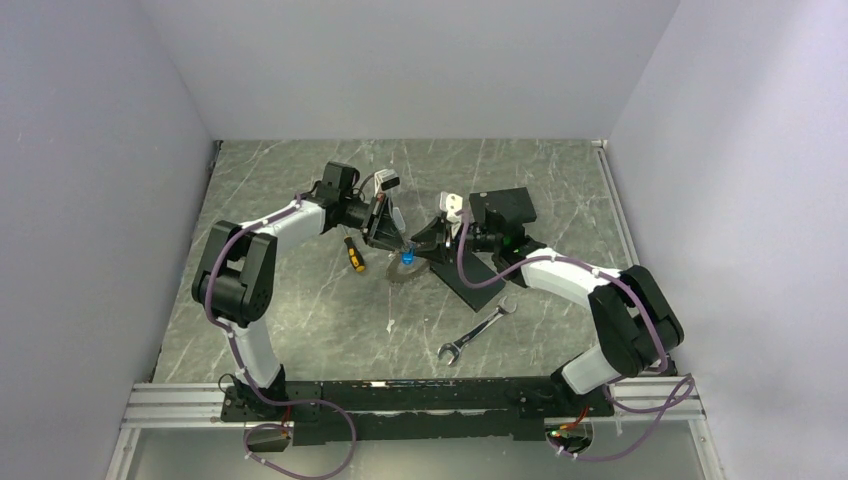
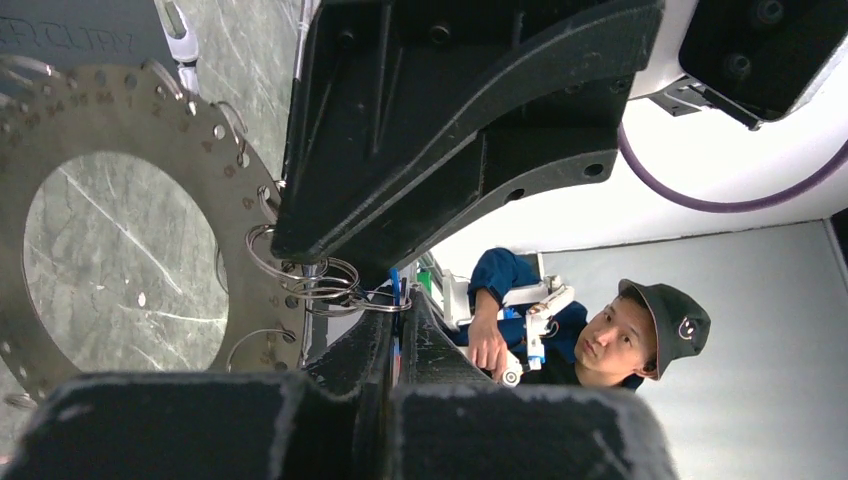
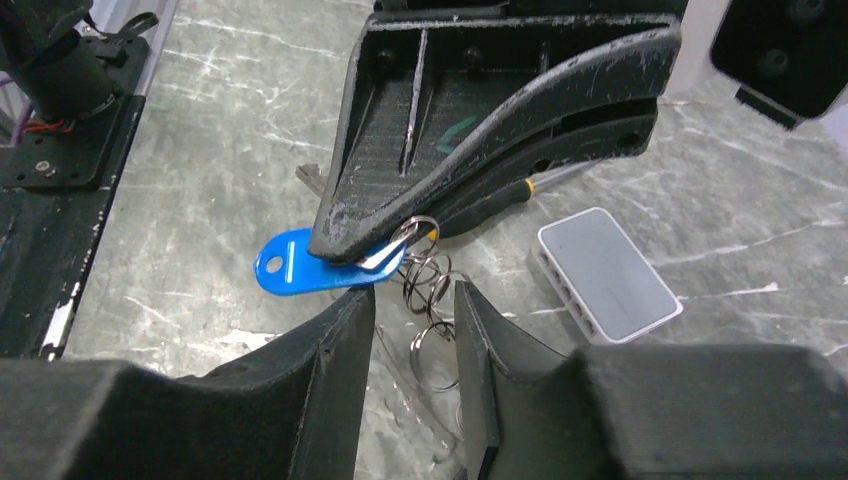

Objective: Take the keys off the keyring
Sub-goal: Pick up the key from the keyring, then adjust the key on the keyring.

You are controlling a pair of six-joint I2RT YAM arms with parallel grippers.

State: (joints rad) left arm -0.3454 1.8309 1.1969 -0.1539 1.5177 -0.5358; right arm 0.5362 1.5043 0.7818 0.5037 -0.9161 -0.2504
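Observation:
The keyring [image 1: 404, 270] is a flat grey metal disc hanging in the air below the two grippers. In the left wrist view its holed rim [image 2: 100, 115] fills the left side, with thin wire split rings [image 2: 310, 285] hanging from it. My left gripper [image 1: 388, 238] [image 2: 400, 300] is shut on the blue plastic tag [image 3: 295, 268] [image 2: 396, 285], which is linked to the split rings [image 3: 425, 275]. My right gripper [image 1: 426, 240] [image 3: 415, 300] is open, its fingers straddling the split rings just below the tag. The thin keys cannot be told apart.
A silver wrench [image 1: 478, 333] lies in front of the right arm. A black flat rectangle [image 1: 482, 282] lies right of the disc. A yellow-and-black screwdriver [image 1: 353, 253] lies left of it. A small white box [image 3: 608, 272] sits near the grippers.

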